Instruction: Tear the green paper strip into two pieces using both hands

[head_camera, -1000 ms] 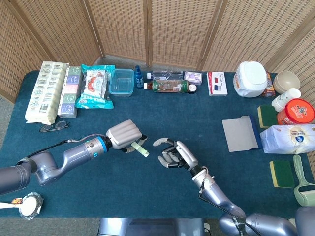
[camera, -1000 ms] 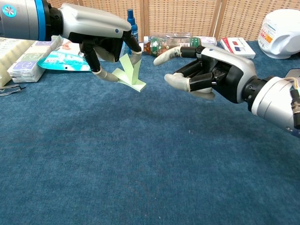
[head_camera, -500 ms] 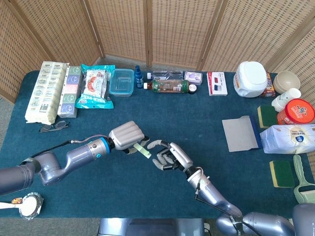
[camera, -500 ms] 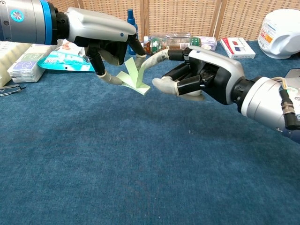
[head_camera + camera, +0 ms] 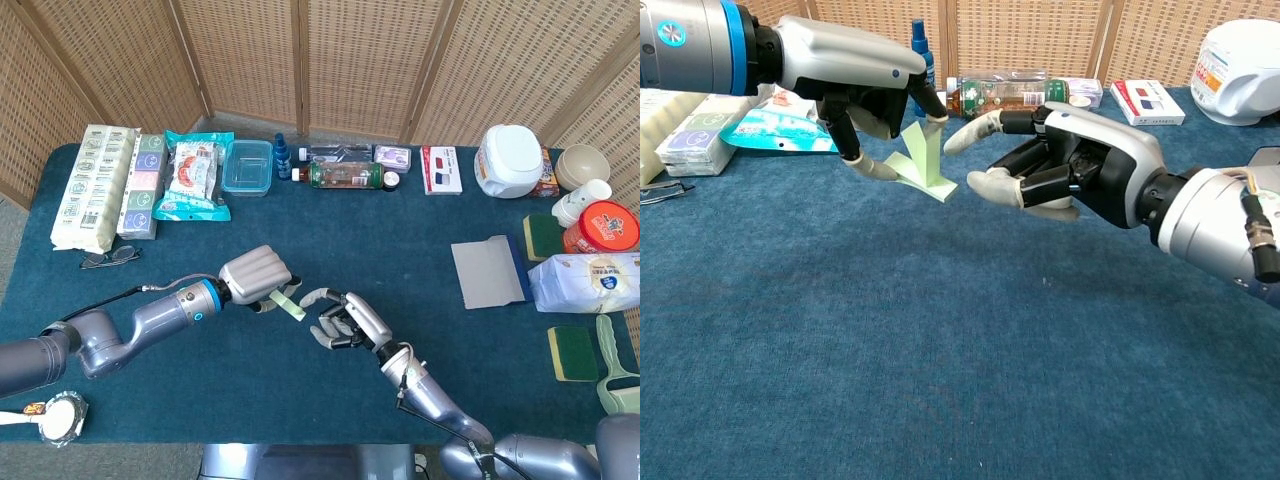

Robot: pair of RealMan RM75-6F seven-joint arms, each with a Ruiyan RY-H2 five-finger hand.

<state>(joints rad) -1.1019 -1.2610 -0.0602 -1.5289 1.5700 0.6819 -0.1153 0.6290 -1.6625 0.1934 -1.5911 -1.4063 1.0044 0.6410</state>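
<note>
A pale green paper strip [image 5: 924, 164], folded into a V, hangs well above the blue tablecloth near the table's middle; its lower end shows in the head view as the green paper strip [image 5: 290, 307]. My left hand [image 5: 855, 78] [image 5: 255, 273] holds it from the left. My right hand [image 5: 1070, 162] [image 5: 343, 321] hovers just right of the strip, fingers apart and empty, one fingertip close to the paper's top edge without touching it.
Along the back edge stand food packs [image 5: 95, 185], a clear box [image 5: 248, 166], bottles [image 5: 345, 175] and a white jar [image 5: 509, 160]. A grey sheet [image 5: 489, 272], sponges and a wipes pack [image 5: 588, 282] lie at the right. Glasses [image 5: 108, 257] lie at the left.
My right hand moved left toward the strip, closing the gap from a clear distance to nearly touching. The left hand kept its hold on the paper, shifting slightly right.
</note>
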